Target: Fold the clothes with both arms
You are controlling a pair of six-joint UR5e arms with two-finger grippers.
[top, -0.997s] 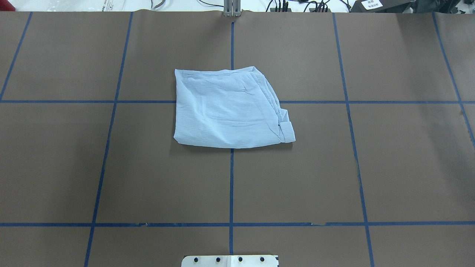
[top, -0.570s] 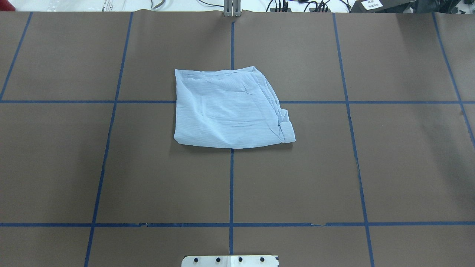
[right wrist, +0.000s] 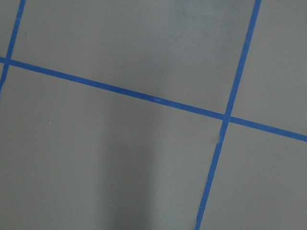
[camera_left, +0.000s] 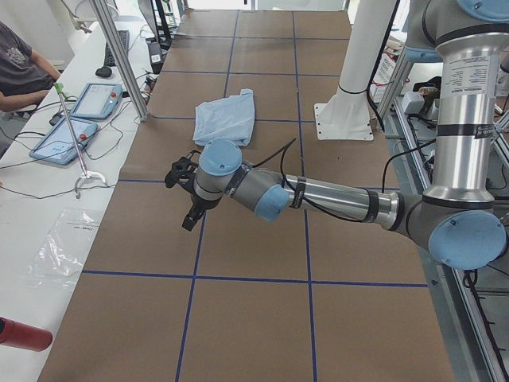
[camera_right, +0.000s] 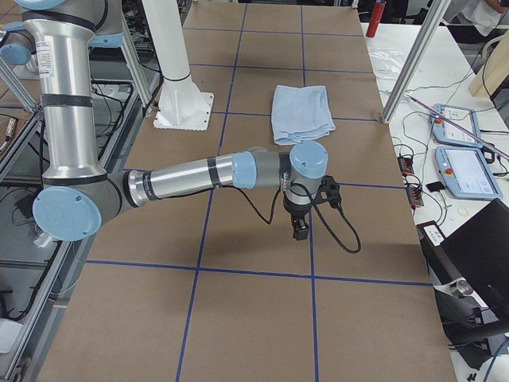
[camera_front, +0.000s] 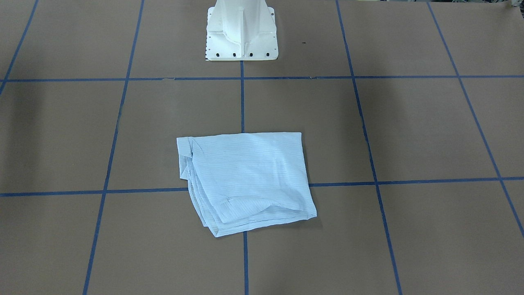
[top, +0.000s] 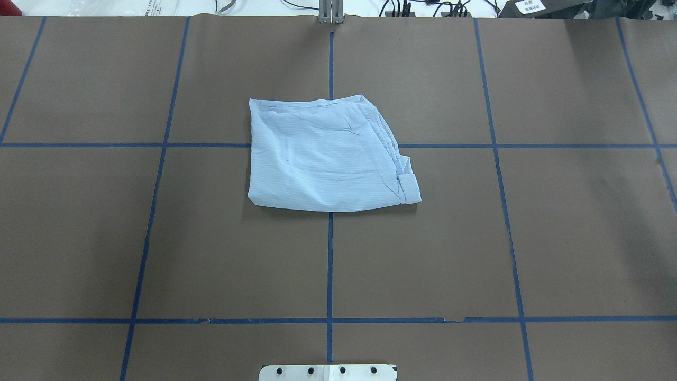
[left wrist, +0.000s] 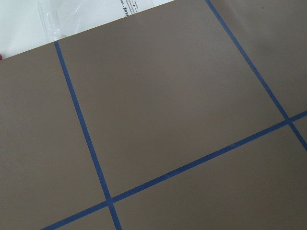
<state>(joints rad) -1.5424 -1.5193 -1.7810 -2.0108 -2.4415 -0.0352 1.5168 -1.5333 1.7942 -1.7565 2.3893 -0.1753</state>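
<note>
Item: shirt (top: 322,159), folded square, unmoved on table (top: 529,238), well apart from my left end effector (camera_left: 189,218) and right end effector (camera_right: 300,230). Their opening: both wide open. Fold looks complete.

Brown table (left wrist: 168,96), blue tape (left wrist: 109,200), perhaps plastic bag (left wrist: 50,19)

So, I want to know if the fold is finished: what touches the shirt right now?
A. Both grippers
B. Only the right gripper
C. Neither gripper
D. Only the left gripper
C: the shirt lies folded by itself on the table, while the left gripper and the right gripper each hang over the table well apart from it.
</note>
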